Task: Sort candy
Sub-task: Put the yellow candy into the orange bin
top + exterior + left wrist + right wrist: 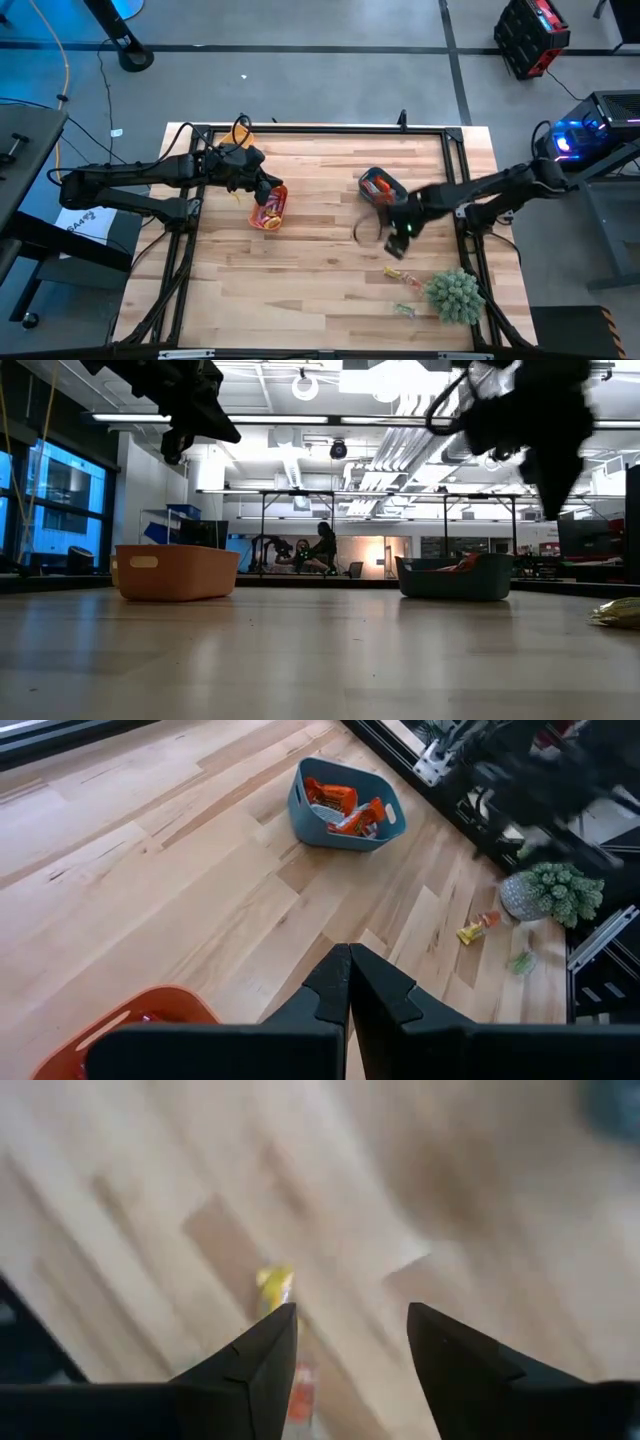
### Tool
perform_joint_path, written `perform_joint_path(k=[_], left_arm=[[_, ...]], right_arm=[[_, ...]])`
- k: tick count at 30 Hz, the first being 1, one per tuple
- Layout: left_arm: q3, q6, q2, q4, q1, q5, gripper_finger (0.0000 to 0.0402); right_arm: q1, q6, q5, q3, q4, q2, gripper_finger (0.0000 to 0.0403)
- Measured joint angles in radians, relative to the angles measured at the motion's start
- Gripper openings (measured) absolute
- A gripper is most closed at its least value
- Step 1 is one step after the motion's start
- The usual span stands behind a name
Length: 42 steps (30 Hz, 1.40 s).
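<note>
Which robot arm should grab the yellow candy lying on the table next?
Probably the right: its open gripper hangs right by the yellow candy. The left gripper is shut, over by the orange tray.

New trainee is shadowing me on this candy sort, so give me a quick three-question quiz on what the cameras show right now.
1. True or false: the left gripper is shut and holds nothing.
2. Which tray does the left gripper hover by: A) teal tray B) orange tray?
3. Fill in: the loose candy on the table lies beside the spiky green ____.

Key: 1 true; 2 B; 3 plant ball. The right gripper is open above a yellow candy.
</note>
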Motion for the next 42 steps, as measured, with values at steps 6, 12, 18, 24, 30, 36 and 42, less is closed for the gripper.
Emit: perform_joint_path(k=[6,12,18,24,30,36,42], left_arm=[[0.000,0.000,0.000,0.000,0.000,-0.021,0.0000],[0.000,0.000,0.000,0.000,0.000,-0.027,0.0000],[0.000,0.000,0.000,0.000,0.000,-0.027,0.0000],[0.000,-0.009,0.000,0.001,0.000,-0.026,0.0000],[0.000,-0.055,-0.010,0.035,0.000,-0.010,0.0000],[0.050,-0.055,-0.055,0.097,0.001,0.022,0.0000],[0.116,0.010,-0.064,0.085,0.002,0.020,0.0000]], right_arm=[[0.169,0.026,0.035,-0.001,0.084,0.061,0.0186],[0.236,0.051,0.016,-0.001,0.158,0.215,0.0186],[0.257,0.037,-0.008,0.000,0.199,0.367,0.0185],[0.267,0.041,0.012,0.006,0.196,0.434,0.0148],[0.221,-0.010,0.059,0.001,0.168,0.374,0.0018],[0.069,-0.158,0.195,0.076,0.195,0.221,0.0006],[-0.110,-0.397,0.183,0.186,0.599,0.180,0.0010]])
